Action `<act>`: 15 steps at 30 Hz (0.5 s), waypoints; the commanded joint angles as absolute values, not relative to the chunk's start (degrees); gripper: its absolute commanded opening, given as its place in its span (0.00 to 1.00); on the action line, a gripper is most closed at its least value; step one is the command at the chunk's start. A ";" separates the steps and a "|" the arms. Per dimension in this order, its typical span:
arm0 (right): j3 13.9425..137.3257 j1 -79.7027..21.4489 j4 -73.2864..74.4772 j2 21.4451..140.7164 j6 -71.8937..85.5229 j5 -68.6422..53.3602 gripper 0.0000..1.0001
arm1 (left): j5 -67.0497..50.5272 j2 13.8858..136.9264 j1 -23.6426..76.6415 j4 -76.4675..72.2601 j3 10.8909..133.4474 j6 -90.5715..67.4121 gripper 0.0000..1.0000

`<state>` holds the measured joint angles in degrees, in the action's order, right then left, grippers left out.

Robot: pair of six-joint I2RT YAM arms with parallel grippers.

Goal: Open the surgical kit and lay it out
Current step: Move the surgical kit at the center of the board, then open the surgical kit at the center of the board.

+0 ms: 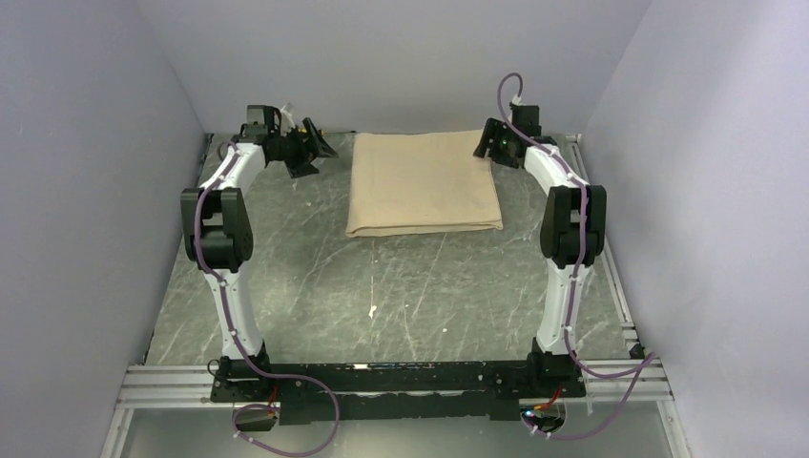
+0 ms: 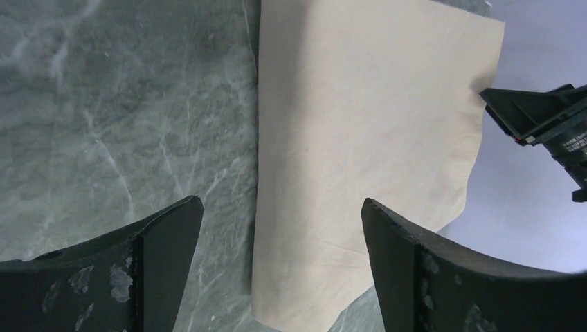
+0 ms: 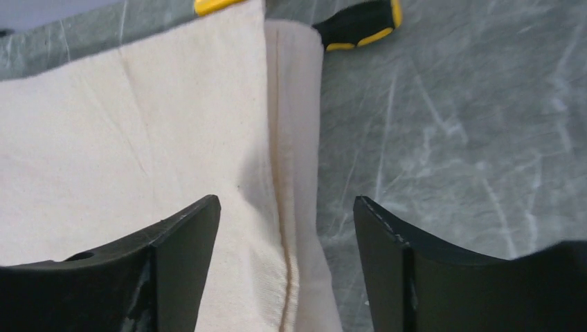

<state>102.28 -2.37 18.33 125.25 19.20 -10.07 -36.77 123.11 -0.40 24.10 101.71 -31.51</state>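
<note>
Two arms reach to the far end of the grey marbled table [image 1: 382, 286], elbows raised and forearms angled inward toward each other. The large folded beige wrap cloth [image 1: 425, 186] lies flat at far centre, between the two grippers. The left gripper [image 1: 317, 155] sits just off the cloth's left edge and points across at it — fingers spread wide, nothing held. The right gripper [image 1: 487, 143] is at the cloth's far right corner. Its wrist view shows the fingers [image 3: 180, 235] parted, with the cloth's hemmed edge lying below the gap, not pinched. A yellow-and-black screwdriver handle [image 3: 360, 24] rests on the table — right against the cloth's edge.
</note>
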 commanded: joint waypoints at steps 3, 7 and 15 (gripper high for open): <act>105.88 -0.91 24.42 119.06 16.71 -7.21 0.79 | -32.63 119.59 -0.44 30.37 108.50 -26.47 0.91; 100.71 -0.42 26.39 114.21 16.00 -7.43 0.80 | -32.80 117.34 -0.44 29.54 107.98 -27.47 0.91; 84.14 -0.34 26.94 104.17 21.62 -12.21 0.73 | -34.13 114.32 3.59 26.20 106.25 -32.03 0.90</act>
<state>89.65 -0.56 25.67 109.10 18.20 -9.74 -33.30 118.63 0.51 28.40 106.13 -29.71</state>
